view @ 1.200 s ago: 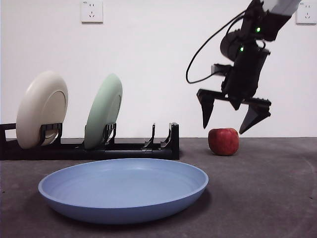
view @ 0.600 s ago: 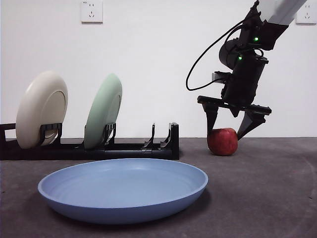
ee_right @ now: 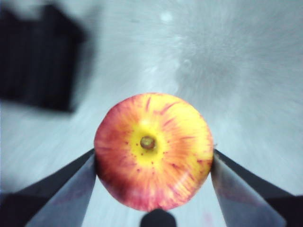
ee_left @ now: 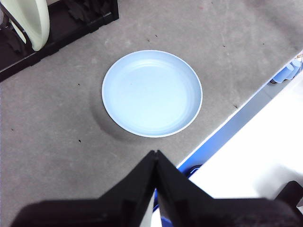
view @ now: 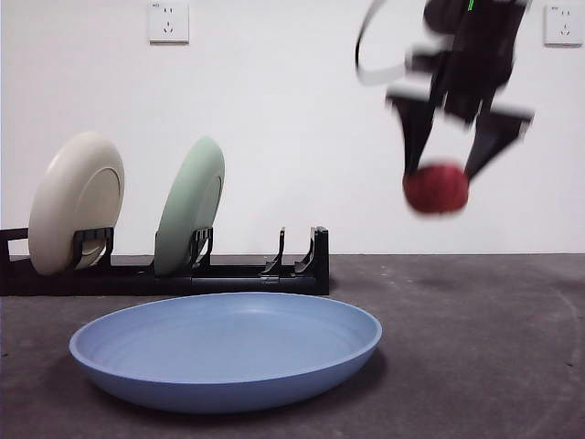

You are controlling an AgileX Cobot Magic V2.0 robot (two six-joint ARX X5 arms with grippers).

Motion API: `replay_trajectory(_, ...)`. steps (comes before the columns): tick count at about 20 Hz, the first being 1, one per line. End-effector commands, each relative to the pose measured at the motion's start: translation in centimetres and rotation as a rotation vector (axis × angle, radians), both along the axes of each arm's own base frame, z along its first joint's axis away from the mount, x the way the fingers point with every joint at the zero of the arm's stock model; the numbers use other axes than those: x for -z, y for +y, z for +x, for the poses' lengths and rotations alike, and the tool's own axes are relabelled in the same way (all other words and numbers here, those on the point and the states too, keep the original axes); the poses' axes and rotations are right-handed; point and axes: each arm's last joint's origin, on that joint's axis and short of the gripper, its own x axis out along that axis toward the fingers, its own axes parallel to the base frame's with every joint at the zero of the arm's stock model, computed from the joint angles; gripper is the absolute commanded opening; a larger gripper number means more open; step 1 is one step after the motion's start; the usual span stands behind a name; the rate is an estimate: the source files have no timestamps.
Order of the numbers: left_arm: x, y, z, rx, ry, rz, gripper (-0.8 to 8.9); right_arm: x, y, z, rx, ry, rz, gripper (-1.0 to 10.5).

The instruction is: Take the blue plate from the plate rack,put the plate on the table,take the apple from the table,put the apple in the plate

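Note:
The blue plate (view: 227, 350) lies flat on the table (view: 475, 347) at the front, and shows whole in the left wrist view as the plate (ee_left: 152, 92). High at the right, my right gripper (view: 446, 174) is shut on the red apple (view: 436, 188), held well above the table and blurred by motion. In the right wrist view the apple (ee_right: 153, 150) sits stem-up between the two black jaws. My left gripper (ee_left: 155, 158) is shut with nothing in it, high above the table's near edge. The black plate rack (view: 183, 270) stands behind the plate.
A cream plate (view: 75, 203) and a pale green plate (view: 190, 207) stand upright in the rack's left slots; its right slots hold nothing. A white and blue edge (ee_left: 246, 142) borders the table beside the left gripper.
The right gripper came down around the apple, closed on it, and has lifted it up off the table. The blue plate and rack have not moved.

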Motion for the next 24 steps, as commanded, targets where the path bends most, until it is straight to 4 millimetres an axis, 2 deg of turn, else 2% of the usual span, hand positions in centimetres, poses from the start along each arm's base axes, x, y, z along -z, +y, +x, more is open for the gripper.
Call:
replay_trajectory(1, -0.1, 0.1, 0.0, -0.007, -0.015, -0.002, -0.08, -2.5, 1.2, -3.0, -0.104, -0.021, -0.004, 0.0)
replay_trajectory(3, -0.1, 0.2, 0.0, -0.022, -0.03, 0.004, -0.08, -3.9, 2.2, -6.1, -0.179, -0.042, 0.046, 0.0)
replay_trajectory(6, -0.1, 0.2, 0.0, -0.019, -0.032, 0.006, -0.08, -3.4, 4.0, -11.6, -0.268, -0.076, 0.102, 0.0)
replay_trajectory(9, -0.1, 0.1, 0.0, -0.02, -0.031, 0.006, -0.08, -0.8, 6.0, -16.2, -0.343, -0.14, 0.196, 0.0)
replay_trajectory(11, -0.1, 0.1, 0.0, -0.02, -0.03, 0.006, -0.08, 1.7, 7.4, -17.8, -0.398, -0.151, 0.232, 0.0)
replay_trajectory(15, -0.1, 0.1, 0.0, -0.025, -0.025, 0.0, -0.08, 7.2, 9.7, -19.3, -0.421, -0.122, 0.27, 0.0)
replay_trajectory(17, -0.1, 0.1, 0.0, -0.031, -0.021, -0.004, -0.08, 9.2, 10.6, -19.4, -0.411, -0.119, 0.264, 0.0)
replay_trajectory(24, -0.1, 0.1, 0.0, -0.04, -0.016, -0.012, -0.08, 13.3, 12.7, -18.2, -0.422, -0.101, 0.217, 0.0)
